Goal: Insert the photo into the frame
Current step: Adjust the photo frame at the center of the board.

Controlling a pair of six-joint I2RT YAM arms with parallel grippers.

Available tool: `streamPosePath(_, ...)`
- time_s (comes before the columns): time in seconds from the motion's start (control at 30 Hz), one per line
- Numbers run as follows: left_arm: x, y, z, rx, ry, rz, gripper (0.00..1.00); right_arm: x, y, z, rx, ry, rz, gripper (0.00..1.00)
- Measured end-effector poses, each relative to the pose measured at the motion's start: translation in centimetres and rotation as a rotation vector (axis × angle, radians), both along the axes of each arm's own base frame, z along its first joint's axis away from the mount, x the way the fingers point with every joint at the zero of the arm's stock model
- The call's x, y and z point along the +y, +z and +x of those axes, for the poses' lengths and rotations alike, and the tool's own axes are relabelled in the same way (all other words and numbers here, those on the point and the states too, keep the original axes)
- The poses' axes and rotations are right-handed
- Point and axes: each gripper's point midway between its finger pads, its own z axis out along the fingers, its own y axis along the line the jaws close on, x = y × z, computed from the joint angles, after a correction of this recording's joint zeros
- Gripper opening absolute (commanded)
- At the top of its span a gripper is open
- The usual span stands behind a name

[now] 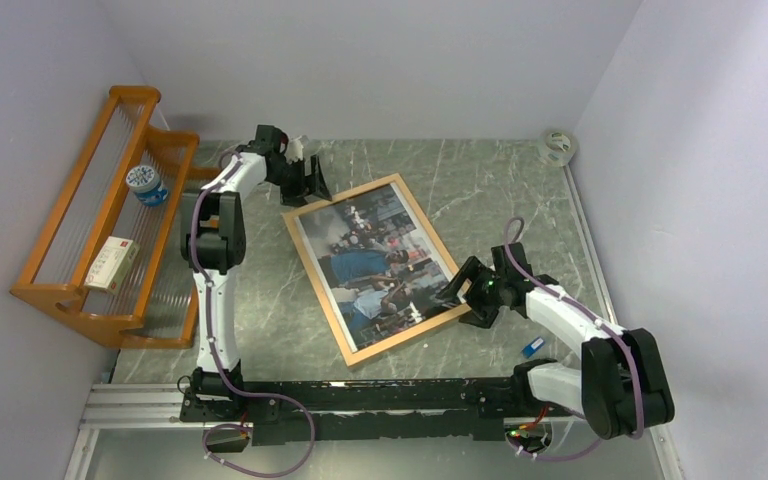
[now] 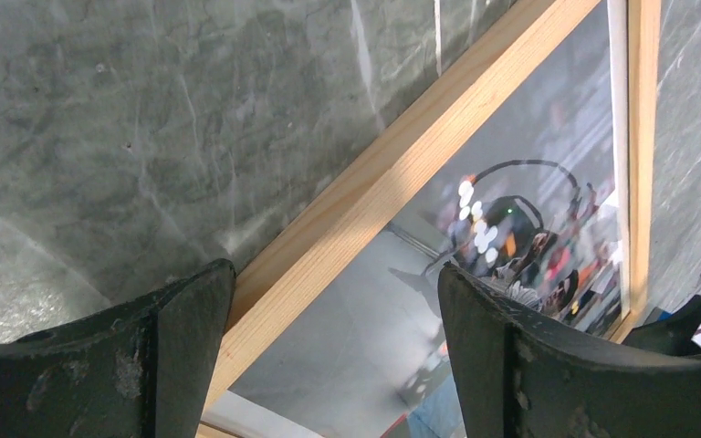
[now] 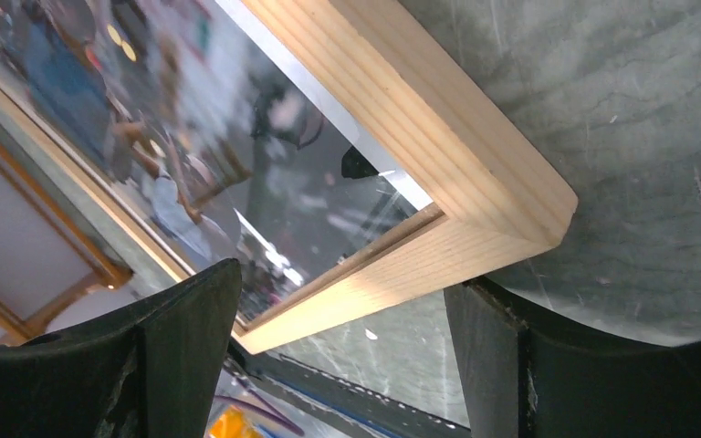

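2 grippers point(image 1: 312, 188) point(image 1: 465, 285), 1 frame point(image 1: 306, 262), 1 photo point(image 1: 375, 255)

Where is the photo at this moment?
In the top view, the photo lies inside the frame near the centre, between the left fingers and the right fingers.

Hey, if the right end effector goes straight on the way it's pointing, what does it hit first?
Probably the frame: its corner lies dead ahead of the right end effector. Depth is unclear; it could be the table instead.
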Motion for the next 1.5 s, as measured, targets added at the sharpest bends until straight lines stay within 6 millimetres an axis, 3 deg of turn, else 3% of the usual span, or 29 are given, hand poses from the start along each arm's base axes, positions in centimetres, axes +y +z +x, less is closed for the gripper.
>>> streamPosePath(0.23,1.2,-0.1,-1.3,-0.028,-0.027,0.026,0.88,-0.3,-0.1,1.8,0.001,-0.05,-0.024,0.84)
streamPosePath(0.47,2.6,-0.3,-4.4,-0.013,0.0,0.059,0.85,-3.0,-0.1,6.8,-0.068,-0.099,-0.146,0.84)
streamPosePath(0.6,2.9,-0.5,-7.5,0.028,0.02,0.062,0.84,-5.3,0.2,10.5,-0.129,-0.122,-0.206,0.84)
streamPosePath(0.77,3.0,-0.6,-11.9,0.093,0.048,0.059,0.85,-6.7,1.0,14.3,-0.221,-0.108,-0.234,0.84)
streamPosePath(1.0,1.4,-0.9,-19.8,0.201,0.048,0.09,0.87,-7.1,2.7,19.6,-0.327,-0.061,-0.186,0.83)
streamPosePath(1.1,1.3,-0.7,-22.2,0.246,0.074,0.137,0.91,-6.9,3.4,20.7,-0.342,-0.05,-0.173,0.83)
streamPosePath(1.17,2.1,-0.1,-22.8,0.248,0.114,0.18,0.93,-7.2,4.1,21.2,-0.336,-0.063,-0.187,0.84)
streamPosePath(1.3,4.3,2.5,-22.4,0.189,0.22,0.27,0.94,-9.8,5.7,21.7,-0.282,-0.164,-0.28,0.86)
streamPosePath(1.4,5.5,5.6,-21.3,0.1,0.279,0.31,0.94,-11.4,7.2,20.6,-0.254,-0.229,-0.348,0.98)
streamPosePath(1.5,6.3,9.8,-20.6,-0.02,0.328,0.316,0.94,-12.3,9.7,18.7,-0.257,-0.271,-0.387,0.99)
